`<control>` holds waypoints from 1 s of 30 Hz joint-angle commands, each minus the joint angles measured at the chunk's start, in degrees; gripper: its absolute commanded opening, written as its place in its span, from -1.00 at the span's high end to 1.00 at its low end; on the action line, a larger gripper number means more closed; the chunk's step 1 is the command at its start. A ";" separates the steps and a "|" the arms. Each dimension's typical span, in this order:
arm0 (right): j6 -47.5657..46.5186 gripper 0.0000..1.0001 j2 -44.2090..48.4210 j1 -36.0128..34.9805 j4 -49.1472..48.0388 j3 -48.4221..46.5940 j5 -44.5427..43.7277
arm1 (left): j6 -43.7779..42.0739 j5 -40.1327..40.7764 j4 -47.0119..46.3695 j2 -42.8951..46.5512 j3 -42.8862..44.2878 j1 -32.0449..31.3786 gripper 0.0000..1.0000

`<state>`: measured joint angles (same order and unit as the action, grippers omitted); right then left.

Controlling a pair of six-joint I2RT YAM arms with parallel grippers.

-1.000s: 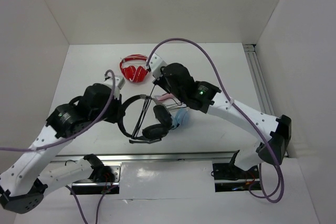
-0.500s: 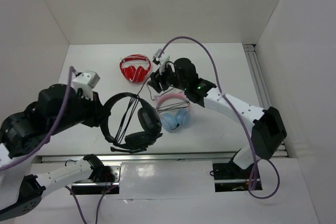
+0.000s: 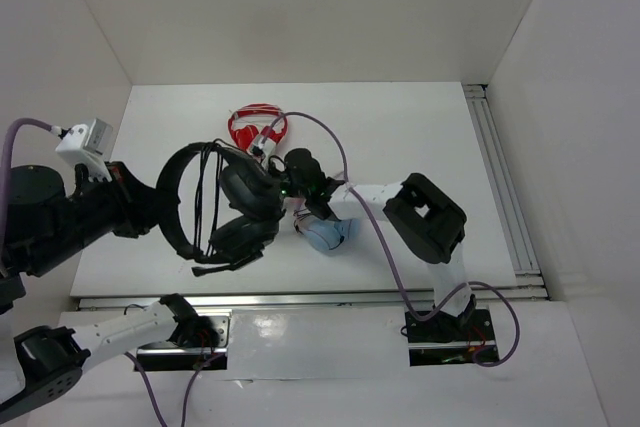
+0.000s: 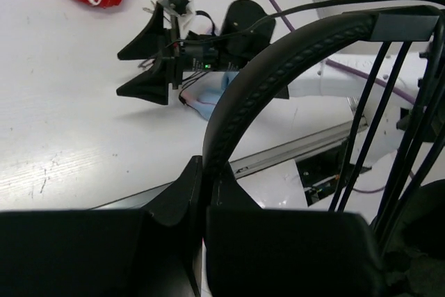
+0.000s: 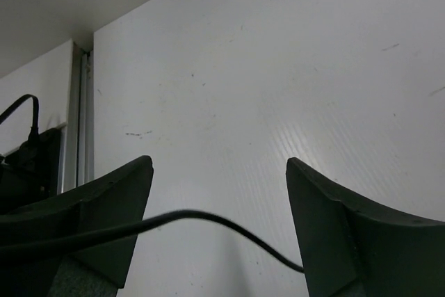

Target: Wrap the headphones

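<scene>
Far left in the top view, your left claw (image 3: pixel 152 212) is closed tight on the black headphones (image 3: pixel 222 209), gripping the padded headband. In the left wrist view the band (image 4: pixel 278 67) rises out of the narrow gap between the two dark fingers (image 4: pixel 174 199) and arches off to the right.

The headphones are held up above the white worktop (image 3: pixel 420 137), left of centre. The hoop of the headband faces left. The two ear cups sit on its right side, one behind the other, and the boom microphone (image 3: pixel 215 269) pokes out at the near end. Several straight runs of the thin black cable (image 3: pixel 205 202) cross the hoop from back to front. The wrist view shows them as taut parallel strands (image 4: pixel 375 116).

Just right of the ear cups, your right claw (image 4: pixel 139 60) is wide open and grips nothing. One strand of cable (image 5: pixel 208 218) sags across the gap between its fingers (image 5: pixel 334 227) in the right wrist view, and you cannot tell whether it touches them.

Behind that claw, red-and-white headphones (image 3: pixel 255 127) lie on the worktop. Pale blue headphones (image 3: pixel 328 234) lie under the right arm's forearm, partly hidden by it.
</scene>
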<state>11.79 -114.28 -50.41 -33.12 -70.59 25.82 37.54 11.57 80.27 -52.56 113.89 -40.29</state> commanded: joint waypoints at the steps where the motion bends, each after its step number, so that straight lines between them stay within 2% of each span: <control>1: 4.11 -0.68 -0.76 -0.48 -13.44 0.18 1.42 | 5.43 6.34 -2.40 -1.15 2.30 -0.14 1.00; 5: 5.52 -0.36 -4.02 -0.48 -16.88 3.26 2.82 | 10.00 14.08 -2.40 -2.63 6.08 0.39 1.00; 6: 6.04 -0.07 -4.02 -0.48 -16.89 3.26 2.83 | 10.53 15.74 -2.40 -3.34 7.74 0.39 1.00; 7: 6.05 0.12 -4.72 -0.48 -17.76 4.48 3.35 | 11.15 17.67 -2.40 -4.04 7.75 1.09 1.00; 10: 7.63 0.90 -3.41 -1.70 -21.09 9.12 3.36 | 14.05 29.60 -2.40 -5.89 8.28 1.09 1.00; 11: 7.63 1.00 -1.14 -1.71 -21.63 10.72 2.14 | 14.57 32.17 -2.40 -6.41 8.28 1.09 1.00; 17: 2.46 1.00 12.48 -12.32 -16.19 21.45 -9.20 | 15.63 44.75 -2.40 -14.23 9.16 2.41 1.00; 20: -0.79 1.00 20.81 -19.53 -9.88 22.95 -17.63 | 15.02 47.65 -2.40 -17.58 8.29 5.92 1.00; 21: -3.07 1.00 22.77 -23.38 -4.98 22.95 -21.91 | 15.02 47.66 -2.40 -18.10 7.50 7.15 1.00; 25: -8.09 1.00 30.33 -32.35 8.93 17.07 -30.56 | 17.39 46.97 -2.40 -19.25 -1.35 13.73 1.00; 27: -10.02 1.00 33.76 -35.00 14.55 12.59 -34.24 | 18.18 45.39 -3.18 -18.38 -6.28 15.15 1.00; 28: -10.03 1.00 34.82 -36.84 19.63 11.19 -38.00 | 18.18 45.38 -4.06 -16.89 -11.79 15.77 1.00; 30: -10.56 1.00 37.62 -38.00 26.57 6.97 -41.10 | 16.00 42.93 -8.71 -14.95 -17.62 15.77 1.00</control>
<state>4.75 -81.14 -87.18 -20.51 -58.39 -4.84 52.64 54.83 78.32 -71.29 100.97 -25.04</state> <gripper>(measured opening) 0.019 0.108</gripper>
